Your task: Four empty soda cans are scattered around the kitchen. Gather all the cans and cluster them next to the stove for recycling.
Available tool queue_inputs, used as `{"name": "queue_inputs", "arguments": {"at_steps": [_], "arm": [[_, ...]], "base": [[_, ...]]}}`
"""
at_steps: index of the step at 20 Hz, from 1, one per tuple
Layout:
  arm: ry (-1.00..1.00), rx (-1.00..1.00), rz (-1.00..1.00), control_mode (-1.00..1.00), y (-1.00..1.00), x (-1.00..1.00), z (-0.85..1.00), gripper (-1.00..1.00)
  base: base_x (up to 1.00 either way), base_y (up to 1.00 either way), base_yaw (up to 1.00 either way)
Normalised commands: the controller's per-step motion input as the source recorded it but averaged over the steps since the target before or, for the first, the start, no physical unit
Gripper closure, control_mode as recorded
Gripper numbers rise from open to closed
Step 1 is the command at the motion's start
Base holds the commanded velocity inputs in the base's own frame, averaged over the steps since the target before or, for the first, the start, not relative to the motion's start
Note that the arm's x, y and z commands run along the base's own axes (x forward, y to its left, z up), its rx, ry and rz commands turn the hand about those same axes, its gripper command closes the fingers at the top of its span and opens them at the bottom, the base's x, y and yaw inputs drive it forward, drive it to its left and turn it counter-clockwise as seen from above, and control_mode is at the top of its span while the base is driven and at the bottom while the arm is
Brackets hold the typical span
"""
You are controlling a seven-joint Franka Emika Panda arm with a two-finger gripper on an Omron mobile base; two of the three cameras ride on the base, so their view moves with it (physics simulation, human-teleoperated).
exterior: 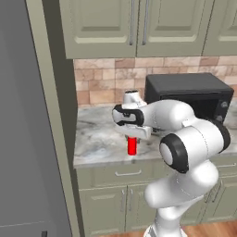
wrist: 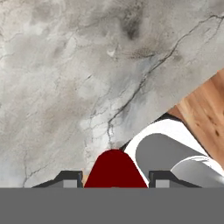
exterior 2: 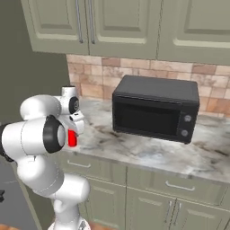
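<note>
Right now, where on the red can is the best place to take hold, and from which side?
Grip the red can across its round side wall near the top, coming straight down from above: it hangs upright over the marble counter. The gripper is already shut on it that way, one finger at each side.

arm bent, hand point(wrist: 114, 180) pointing down, clamped

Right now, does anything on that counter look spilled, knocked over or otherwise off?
Nothing stands out. The gripper is shut on a red soda can, upright over the marble counter, left of the black microwave. No spill or damage shows.
</note>
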Motion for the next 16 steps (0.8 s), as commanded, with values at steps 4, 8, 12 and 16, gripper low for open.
{"name": "queue_inputs", "arguments": {"at_steps": [4,8,12,16], "arm": [[0.00,0.00,0.00,1.00,0.00,0.00,0.00,1.00],[0.00,0.00,0.00,1.00,0.00,0.00,0.00,1.00],[0.00,0.00,0.00,1.00,0.00,0.00,0.00,1.00],[0.00,0.00,0.00,1.00,0.00,0.00,0.00,1.00]], "base": [[-0.34,-0.13,-0.34],[-0.14,-0.06,-0.40],[-0.02,0.00,-0.47],[-0.09,0.00,-0.45]]}}
